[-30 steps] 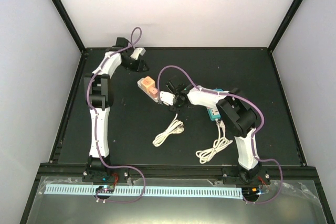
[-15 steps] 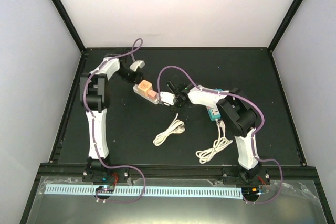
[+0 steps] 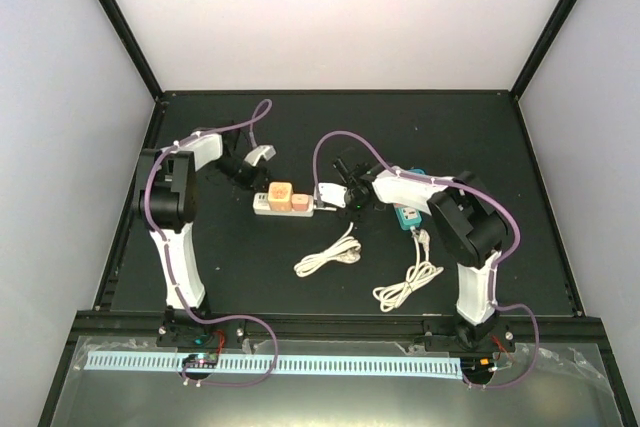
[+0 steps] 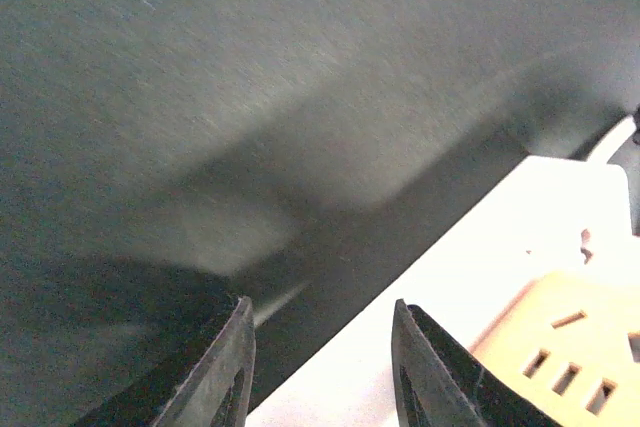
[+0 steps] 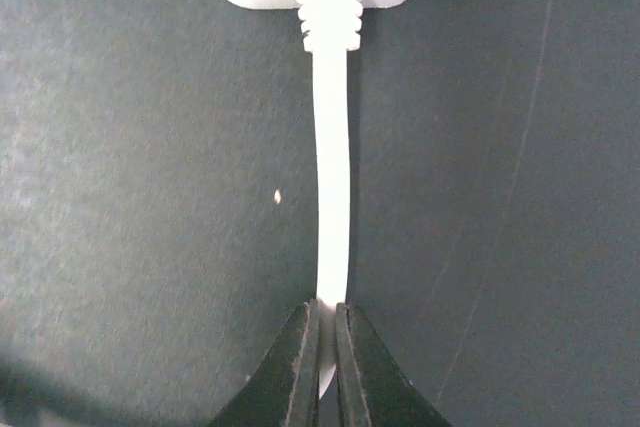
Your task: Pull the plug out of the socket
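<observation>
Because a plug comes free only if the socket is held back, we read the top view as a split of work. One white strip [image 3: 266, 206] lies mid-bench [image 3: 230, 267] carrying two orange plugs [image 3: 281, 192] side by side. The right tool [image 3: 331, 195] sits at its right end and the left tool [image 3: 250, 175] hangs just beside its left end. We also count two coils [image 3: 325, 255] of white flex, one the strip's own cord and the other that of a teal block [image 3: 407, 215], which plays no part.

From the left wrist, the fingers [image 4: 225, 372] stand apart with nothing between them but bare bench and the strip's edge. One of the plugs shows low at the right, outside the gap, so this tool looks to be lining up and has not gripped.

From the right wrist, the tool is clamped on the cord [image 5: 331, 177] a little way from the strip's ribbed collar. We judge this an anchor that keeps the strip from sliding when a plug is pulled.
</observation>
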Action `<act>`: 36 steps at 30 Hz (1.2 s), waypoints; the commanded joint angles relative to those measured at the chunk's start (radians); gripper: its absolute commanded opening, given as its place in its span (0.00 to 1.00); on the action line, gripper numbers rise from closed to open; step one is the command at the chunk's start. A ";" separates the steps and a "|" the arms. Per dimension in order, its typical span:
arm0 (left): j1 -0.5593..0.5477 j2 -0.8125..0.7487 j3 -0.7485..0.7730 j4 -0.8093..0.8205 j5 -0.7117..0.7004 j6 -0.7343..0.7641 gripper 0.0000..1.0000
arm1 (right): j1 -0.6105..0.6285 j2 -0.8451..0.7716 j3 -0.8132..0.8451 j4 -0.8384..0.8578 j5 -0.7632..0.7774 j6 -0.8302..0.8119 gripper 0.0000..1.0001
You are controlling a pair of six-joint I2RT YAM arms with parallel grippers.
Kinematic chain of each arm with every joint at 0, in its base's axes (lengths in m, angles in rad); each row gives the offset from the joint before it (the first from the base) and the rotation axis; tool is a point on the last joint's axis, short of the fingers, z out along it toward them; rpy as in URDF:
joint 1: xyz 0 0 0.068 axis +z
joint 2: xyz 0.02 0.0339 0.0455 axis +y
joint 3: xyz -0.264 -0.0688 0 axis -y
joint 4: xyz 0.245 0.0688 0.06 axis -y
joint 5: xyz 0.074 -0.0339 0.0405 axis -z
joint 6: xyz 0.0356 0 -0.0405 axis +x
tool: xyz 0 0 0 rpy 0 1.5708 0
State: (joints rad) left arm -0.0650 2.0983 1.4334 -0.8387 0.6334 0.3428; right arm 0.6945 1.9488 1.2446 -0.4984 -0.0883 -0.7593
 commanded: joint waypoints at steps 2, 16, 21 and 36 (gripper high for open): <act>-0.019 -0.046 -0.077 -0.025 0.061 0.056 0.40 | -0.034 -0.058 -0.055 -0.099 -0.068 -0.070 0.08; -0.060 -0.149 -0.211 -0.015 0.089 0.119 0.39 | -0.035 -0.154 -0.180 -0.091 -0.180 -0.170 0.14; -0.052 -0.204 -0.219 0.016 0.107 0.129 0.48 | -0.035 -0.185 -0.184 -0.073 -0.168 -0.158 0.36; 0.081 -0.474 -0.144 0.040 0.063 0.169 0.99 | -0.040 -0.307 -0.112 0.009 -0.307 -0.071 0.80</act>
State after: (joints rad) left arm 0.0025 1.7252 1.2617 -0.8349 0.7238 0.4797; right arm 0.6594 1.6833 1.0958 -0.5343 -0.3153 -0.8581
